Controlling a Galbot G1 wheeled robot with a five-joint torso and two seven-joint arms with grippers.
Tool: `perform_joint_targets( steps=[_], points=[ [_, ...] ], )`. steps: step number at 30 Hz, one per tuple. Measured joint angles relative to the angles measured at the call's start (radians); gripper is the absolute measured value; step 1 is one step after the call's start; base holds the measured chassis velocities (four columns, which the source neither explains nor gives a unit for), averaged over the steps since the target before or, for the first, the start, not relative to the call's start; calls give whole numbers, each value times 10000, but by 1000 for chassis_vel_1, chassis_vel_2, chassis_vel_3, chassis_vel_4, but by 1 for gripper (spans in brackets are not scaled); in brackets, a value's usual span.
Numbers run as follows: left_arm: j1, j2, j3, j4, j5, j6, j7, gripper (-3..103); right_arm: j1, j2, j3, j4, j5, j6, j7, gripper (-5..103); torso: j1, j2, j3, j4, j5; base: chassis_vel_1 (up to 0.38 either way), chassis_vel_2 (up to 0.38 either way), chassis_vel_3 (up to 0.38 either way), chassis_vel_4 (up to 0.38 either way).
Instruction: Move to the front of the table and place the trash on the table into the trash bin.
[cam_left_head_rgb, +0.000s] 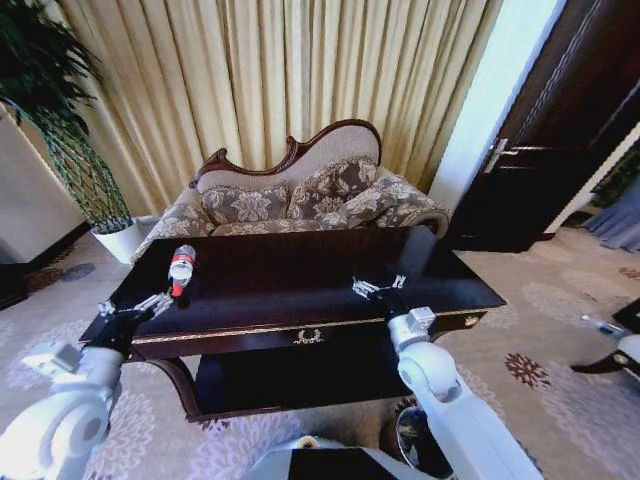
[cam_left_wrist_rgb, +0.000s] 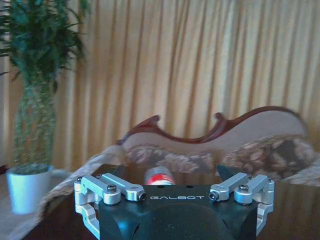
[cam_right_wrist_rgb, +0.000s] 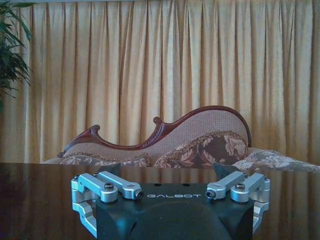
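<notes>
The table (cam_left_head_rgb: 300, 262) is dark and glossy with gold trim, directly in front of me. On its left part lies the trash, a small clear bottle (cam_left_head_rgb: 181, 268) with a red label. My left gripper (cam_left_head_rgb: 140, 303) is open just short of the bottle, at the table's left front corner. In the left wrist view the bottle (cam_left_wrist_rgb: 159, 176) lies straight ahead between the spread fingers of the left gripper (cam_left_wrist_rgb: 172, 181). My right gripper (cam_left_head_rgb: 380, 287) is open over the table's right front part, holding nothing; the right wrist view shows the right gripper (cam_right_wrist_rgb: 167, 170) over bare tabletop. The trash bin (cam_left_head_rgb: 412, 440) peeks out beside my right arm, low on the floor.
A patterned sofa (cam_left_head_rgb: 300, 195) with a carved back stands right behind the table, before beige curtains. A tall plant in a white pot (cam_left_head_rgb: 118, 240) stands at the left. A dark door (cam_left_head_rgb: 560, 130) is at the right. Carpet surrounds the table.
</notes>
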Motion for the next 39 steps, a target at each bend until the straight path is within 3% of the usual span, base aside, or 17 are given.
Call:
perform_joint_targets(
  steps=[1, 3, 5, 9, 20, 26, 33, 36, 39],
  points=[
    [0, 0, 0, 0, 0, 0, 0, 100, 0, 0, 0, 0, 0, 0, 0, 100, 0, 0, 0, 0, 0, 0, 0, 0, 0],
    [-671, 735, 220, 92, -742, 675, -1109, 100, 18, 1, -52, -43, 3, 0, 15, 100, 1, -1, 1, -5, 2, 0, 0, 0, 0],
    [-1152, 1351, 357, 379, -1152, 1137, -1659, 100, 12, -1, -85, -83, -9, 0, 19, 100, 5, -3, 3, -5, 2, 0, 0, 0, 0],
    [-1528, 2052, 709, 1036, -1337, 1336, -1992, 100, -16, -2, -117, -153, -41, 0, 21, 100, 6, -3, 4, 0, 0, 0, 0, 0, 0],
    [-2805, 3029, 1781, 2439, -2315, 1398, -2059, 100, 25, 10, -244, -350, -71, 0, 20, 100, 5, -4, 4, -3, 0, 0, 0, 0, 0],
    [-3426, 3701, 2229, 2703, -3849, 2176, -3021, 100, 149, -30, -244, -526, -71, 5, 18, 100, 4, -3, 3, -2, 1, 0, 0, 0, 0],
    [-3859, 4550, 2508, 3156, -4629, 2493, -2786, 100, 342, -17, -319, -688, -69, 20, 11, 100, 5, -3, 3, -2, 2, 0, 0, 0, 0],
    [-4296, 5035, 2894, 3665, -4669, 2496, -2006, 100, 396, 24, -371, -740, -67, 30, -26, 100, 5, -3, 3, 1, 2, 0, 0, 0, 0],
    [-5065, 5190, 3570, 3887, -4887, 2601, -1956, 100, 428, 65, -380, -797, -67, 47, -43, 100, 5, -3, 3, -3, 2, 0, 0, 0, 0]
  ],
)
